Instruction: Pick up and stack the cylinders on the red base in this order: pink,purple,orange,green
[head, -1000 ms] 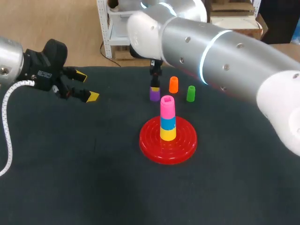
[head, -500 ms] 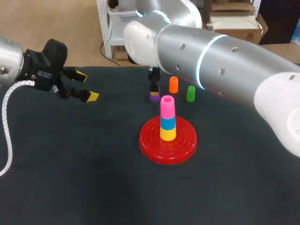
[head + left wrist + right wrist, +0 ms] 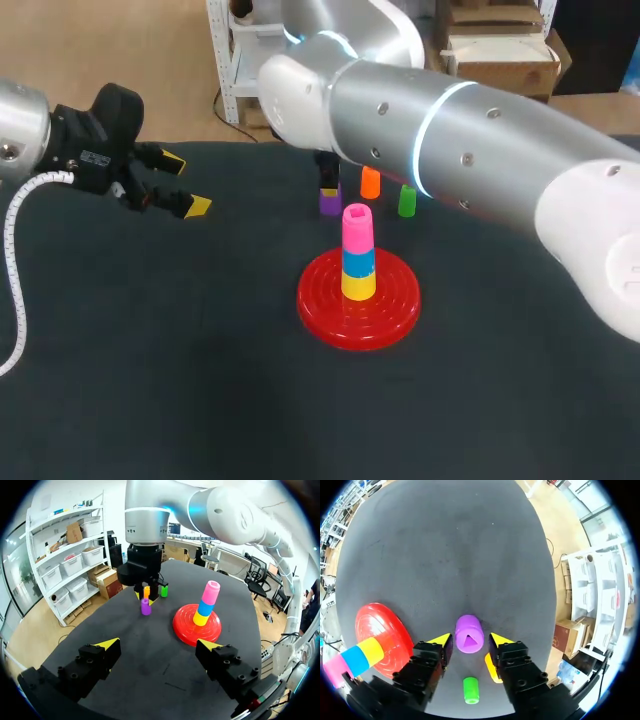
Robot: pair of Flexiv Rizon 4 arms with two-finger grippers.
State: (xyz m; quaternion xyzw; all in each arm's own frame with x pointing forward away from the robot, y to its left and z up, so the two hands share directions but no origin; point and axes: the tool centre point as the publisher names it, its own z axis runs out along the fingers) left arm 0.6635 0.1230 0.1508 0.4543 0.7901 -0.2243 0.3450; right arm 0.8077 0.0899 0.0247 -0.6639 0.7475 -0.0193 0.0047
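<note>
Right arm comes in from the right, reaches past the middle to the far side of the surface. Right claw is over the purple cylinder, pointing down at it. Cylinder stands upright between the two yellow tips, one on each side. Wrist view shows a thin gap on both sides, so the claw is narrow but not clamped on it, nothing held. Purple is on the surface, not lifted as far as I can see; in the head view most of the claw is hidden behind the arm. Red base sits mid-surface, near side of the loose cylinders. On its peg: yellow piece at the bottom, blue piece on that, pink cylinder on top, upright. Orange cylinder and green cylinder stand on the surface just behind the base, beside purple: purple, orange, green left to right, close together but apart. In the right wrist view green shows under the claw body, orange is partly hidden behind one finger. Left arm is off at the left edge, left claw spread wide, holding nothing, well apart from the base and all cylinders.
</note>
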